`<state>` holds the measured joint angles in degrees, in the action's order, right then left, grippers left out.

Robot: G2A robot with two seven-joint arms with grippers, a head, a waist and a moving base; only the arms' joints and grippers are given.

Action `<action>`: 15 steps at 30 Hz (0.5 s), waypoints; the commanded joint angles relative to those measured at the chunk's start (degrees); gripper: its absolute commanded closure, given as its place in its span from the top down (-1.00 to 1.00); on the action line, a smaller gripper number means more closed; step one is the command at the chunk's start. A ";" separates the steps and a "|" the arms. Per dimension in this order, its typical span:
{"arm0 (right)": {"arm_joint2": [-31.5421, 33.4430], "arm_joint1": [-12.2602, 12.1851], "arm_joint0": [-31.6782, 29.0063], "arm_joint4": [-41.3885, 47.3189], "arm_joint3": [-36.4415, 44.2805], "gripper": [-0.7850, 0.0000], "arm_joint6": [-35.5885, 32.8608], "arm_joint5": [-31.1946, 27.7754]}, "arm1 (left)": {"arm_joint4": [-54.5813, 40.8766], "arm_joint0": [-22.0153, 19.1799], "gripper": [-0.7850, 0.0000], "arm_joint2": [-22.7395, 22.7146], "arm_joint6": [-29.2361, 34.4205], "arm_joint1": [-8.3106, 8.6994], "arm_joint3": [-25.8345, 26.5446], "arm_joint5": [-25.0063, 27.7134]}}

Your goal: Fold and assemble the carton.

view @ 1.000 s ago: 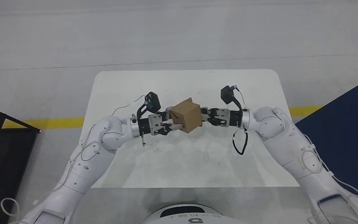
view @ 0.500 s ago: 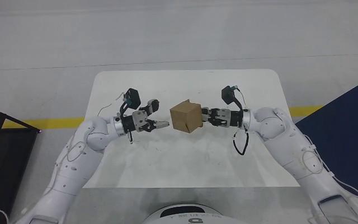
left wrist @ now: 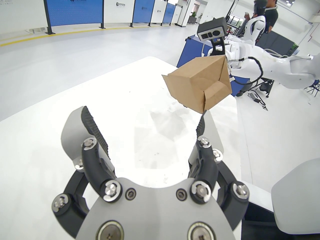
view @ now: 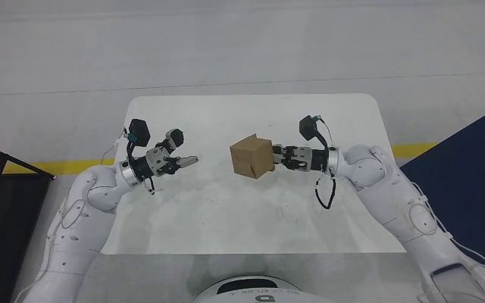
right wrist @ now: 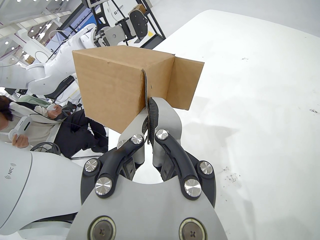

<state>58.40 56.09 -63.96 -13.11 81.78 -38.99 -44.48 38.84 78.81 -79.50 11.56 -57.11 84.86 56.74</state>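
Left gripper [view: 187, 160] withdrew from tilted, cube-shaped brown carton [view: 251, 156].

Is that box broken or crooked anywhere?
No damage shows, but the brown cardboard carton hangs tilted in the right gripper, and one flap sticks out sideways, not folded shut.

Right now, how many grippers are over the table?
2. The left gripper is open over the white table's left side, apart from the brown cardboard carton; the right gripper is shut on the carton's edge, mid-table.
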 commanded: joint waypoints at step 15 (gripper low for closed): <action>8.42 -4.43 -0.12 -43.91 33.68 -1.00 -45.15 42.03 | 0.00 0.00 1.00 -0.01 0.00 0.00 0.00 0.00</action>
<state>68.26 51.50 -65.18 -53.35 114.75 -79.14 -5.18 38.83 78.82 -79.51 11.56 -57.10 84.86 56.74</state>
